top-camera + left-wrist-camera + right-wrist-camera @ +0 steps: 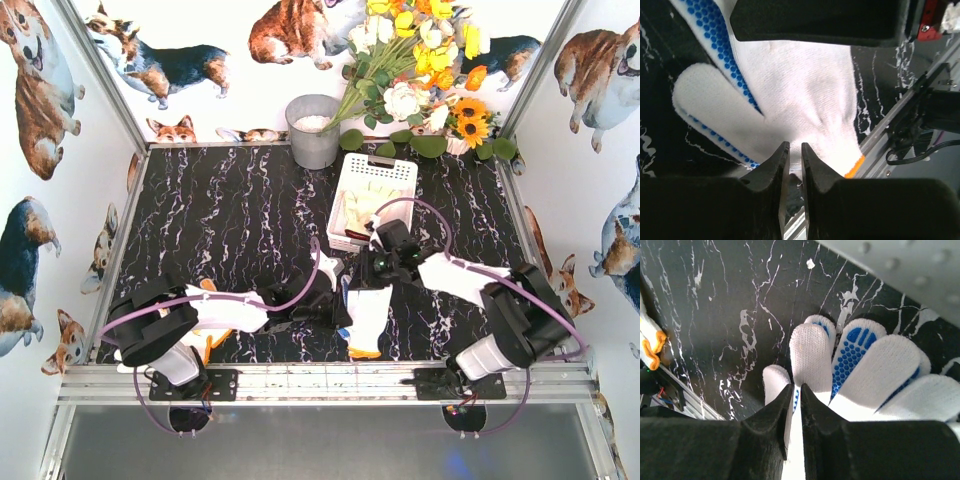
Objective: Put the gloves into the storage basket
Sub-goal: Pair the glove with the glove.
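Left claw and right claw are both shut just above one glove.
Top view: the glove is between them, and the basket is just beyond the right claw. Left wrist: jaws shut above the cuff end. Right wrist: jaws shut above a dotted finger. The grasp is not made yet; next the jaws open.

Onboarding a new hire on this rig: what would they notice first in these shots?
Both grippers are shut just above one white glove with blue dots at the near centre of the table: the left gripper near its orange-trimmed cuff, the right gripper over one of its fingers. Just behind stands the white slotted basket, already holding pale gloves, with a grey bucket and a bouquet at the back wall.
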Robot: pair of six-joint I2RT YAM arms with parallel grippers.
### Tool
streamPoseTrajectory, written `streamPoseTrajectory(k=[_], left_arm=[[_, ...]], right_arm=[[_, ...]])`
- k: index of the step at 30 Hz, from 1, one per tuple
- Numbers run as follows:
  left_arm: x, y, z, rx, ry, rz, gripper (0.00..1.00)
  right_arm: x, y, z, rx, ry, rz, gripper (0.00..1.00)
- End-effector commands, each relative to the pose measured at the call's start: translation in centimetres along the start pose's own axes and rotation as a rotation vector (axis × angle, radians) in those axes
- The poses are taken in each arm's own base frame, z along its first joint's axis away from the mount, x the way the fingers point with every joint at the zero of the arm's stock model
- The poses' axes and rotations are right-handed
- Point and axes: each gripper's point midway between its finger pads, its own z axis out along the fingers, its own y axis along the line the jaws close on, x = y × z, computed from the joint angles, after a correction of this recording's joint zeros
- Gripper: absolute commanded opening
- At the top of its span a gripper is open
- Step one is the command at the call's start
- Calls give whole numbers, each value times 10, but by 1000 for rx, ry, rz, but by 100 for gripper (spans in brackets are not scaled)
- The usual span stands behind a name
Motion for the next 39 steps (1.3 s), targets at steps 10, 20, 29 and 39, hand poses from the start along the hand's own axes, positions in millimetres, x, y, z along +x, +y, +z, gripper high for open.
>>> streamPoseTrajectory(k=[10, 20, 29, 39], left_arm=[[13, 11, -5, -64, 76, -12, 8], [1, 0, -16, -24, 17, -17, 13], [-19, -4, -22, -24, -69, 14, 15], [-17, 7, -10, -51, -66, 22, 13]], right_arm=[[-19, 24, 32, -76, -21, -61, 13], [-26, 37, 15, -44, -60, -94, 24], [-37, 2, -20, 291, -187, -118, 32], [-45, 4, -7, 367, -161, -160, 30]])
